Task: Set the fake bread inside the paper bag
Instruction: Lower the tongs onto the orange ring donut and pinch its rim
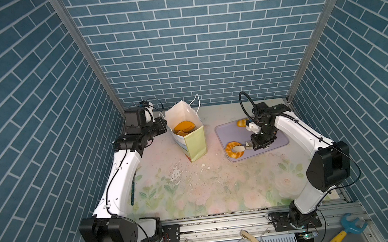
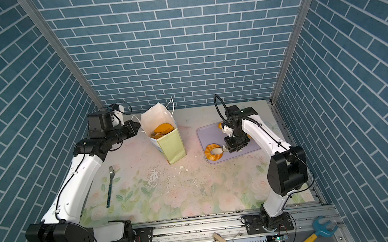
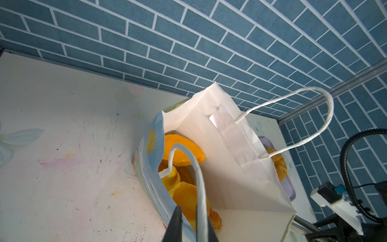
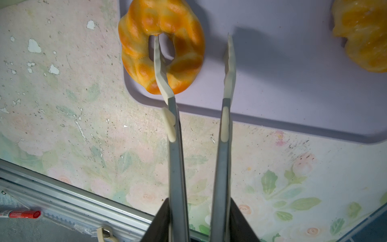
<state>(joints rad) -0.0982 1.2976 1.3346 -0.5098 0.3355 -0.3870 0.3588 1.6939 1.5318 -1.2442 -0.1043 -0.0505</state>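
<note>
**Doughnut (image 4: pixel 136 42) next, tongs astride its ring**

Doughnut lies at the near corner of the tray (image 1: pixel 233 132), glossy and ridged, striped orange and gold. It is probably light and hollow or foamy, so weight should be no trouble. Slip is the likelier problem, because the skin is shiny and the tongs (image 4: pixel 176 157) end in thin smooth tips. The ring's band is the best place to take hold, one tip through the hole and one outside, and that is how the tongs stand now. One tip (image 4: pixel 157 54) is in the hole. The other (image 4: pixel 230 62) stands well clear over bare tray, so nothing is pinched yet.

The right gripper (image 4: pixel 200 211) is clamped on the tongs' two arms, and the arms are only partly squeezed. A croissant (image 1: pixel 241 122) waits at the tray's far edge, half hidden behind the arm.

The bag (image 1: pixel 195 141) stands upright on the table, left of the tray and apart from it, with its mouth open. Several pieces of bread (image 1: pixel 183 126) already lie inside, a large orange disc on top.

The left gripper (image 3: pixel 192 226) is closed on the bag's near handle (image 3: pixel 199 178), pulling that side of the mouth outward. The paper is thin and the bag is tall and narrow, so I judge it would tip easily if knocked.
</note>
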